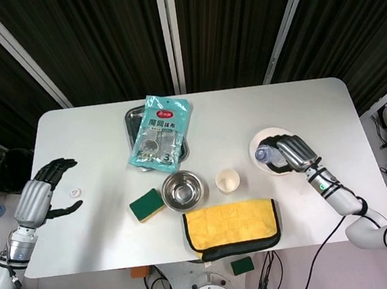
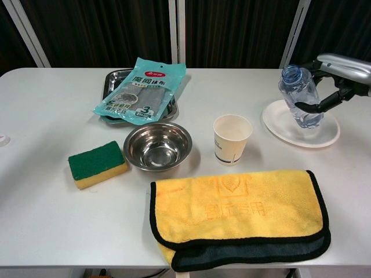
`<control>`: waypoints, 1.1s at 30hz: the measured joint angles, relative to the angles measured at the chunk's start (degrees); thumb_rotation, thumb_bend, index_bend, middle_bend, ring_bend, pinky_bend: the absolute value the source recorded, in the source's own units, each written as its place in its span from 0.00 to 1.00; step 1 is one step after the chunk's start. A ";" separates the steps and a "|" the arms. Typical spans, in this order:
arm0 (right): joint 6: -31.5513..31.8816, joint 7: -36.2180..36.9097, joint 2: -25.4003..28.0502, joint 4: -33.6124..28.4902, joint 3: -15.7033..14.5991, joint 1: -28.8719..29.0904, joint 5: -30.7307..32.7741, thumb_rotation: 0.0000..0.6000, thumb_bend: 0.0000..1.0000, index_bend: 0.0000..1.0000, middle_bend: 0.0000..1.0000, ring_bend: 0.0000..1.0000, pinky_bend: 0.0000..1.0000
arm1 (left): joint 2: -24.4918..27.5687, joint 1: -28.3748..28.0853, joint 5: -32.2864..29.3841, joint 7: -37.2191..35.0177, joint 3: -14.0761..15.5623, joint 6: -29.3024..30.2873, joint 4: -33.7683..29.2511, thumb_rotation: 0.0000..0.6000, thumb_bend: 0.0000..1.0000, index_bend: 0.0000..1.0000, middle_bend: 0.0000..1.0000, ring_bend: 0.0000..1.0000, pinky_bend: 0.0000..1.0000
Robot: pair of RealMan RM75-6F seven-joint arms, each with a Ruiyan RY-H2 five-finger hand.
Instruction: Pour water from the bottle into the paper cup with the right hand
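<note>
One thin, slick plastic bottle [image 2: 300, 97], uncapped and part-full, sits gripped mid-body in my right hand [image 1: 293, 154] above the white plate [image 2: 324, 138], leaning toward the light, tippable paper cup [image 2: 232, 138]; squeezing would spill.

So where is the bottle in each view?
Head view: bottle at right, over the white plate, held by the right hand.
Chest view: bottle at far right, above the plate.
Shared landmark: the paper cup, left of the plate.
</note>
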 measured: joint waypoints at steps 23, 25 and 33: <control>0.14 -13.83 -2.80 1.29 -1.04 3.85 -2.37 1.00 0.59 0.69 0.48 0.37 0.42 | 0.36 0.50 -0.97 -3.31 -0.79 0.45 1.20 1.00 0.13 0.19 0.19 0.13 0.19; 0.03 -14.94 -2.91 1.35 -1.07 4.11 -2.38 1.00 0.59 0.69 0.49 0.37 0.43 | 0.41 0.50 -0.88 -3.25 -0.73 0.42 1.23 1.00 0.13 0.19 0.19 0.13 0.19; 0.69 -19.10 -3.30 1.90 -1.67 5.08 -3.67 1.00 0.59 0.71 0.49 0.37 0.43 | 0.40 0.43 -0.79 -3.26 -0.62 0.08 1.19 1.00 0.13 0.19 0.19 0.13 0.19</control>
